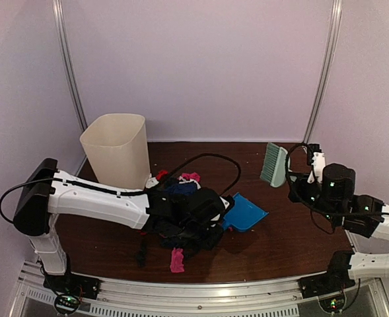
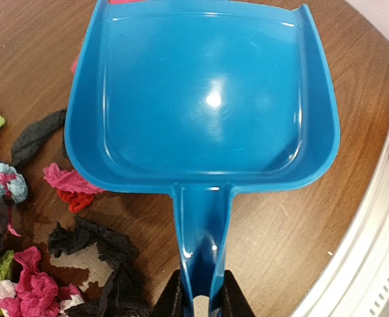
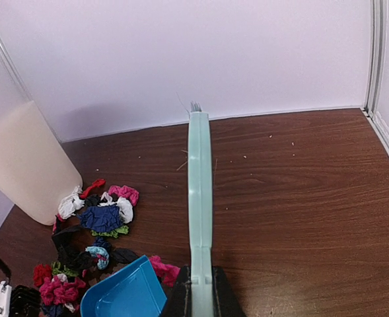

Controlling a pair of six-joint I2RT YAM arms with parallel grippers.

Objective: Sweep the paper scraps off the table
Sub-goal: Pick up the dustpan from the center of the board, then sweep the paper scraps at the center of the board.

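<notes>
The paper scraps [image 1: 181, 187] lie in a loose pile on the brown table [image 1: 293, 238], partly under my left arm; one pink scrap [image 1: 177, 260] lies nearer the front. My left gripper [image 1: 214, 212] is shut on the handle of the blue dustpan [image 1: 246, 212]. In the left wrist view the dustpan [image 2: 204, 99] is empty and held above the table, scraps [image 2: 35, 290] lie to its left, and the gripper [image 2: 203, 305] clamps the handle. My right gripper [image 3: 201, 300] is shut on the pale green brush [image 3: 199, 191], held above the table right of the pile [image 3: 102, 218]. The brush also shows in the top view [image 1: 273, 165].
A cream bin [image 1: 117, 148] stands at the back left, just behind the pile. A black cable [image 1: 220, 158] loops over the table behind the dustpan. The silver front rail [image 1: 201, 290] runs along the near edge. Lilac walls close the back and sides.
</notes>
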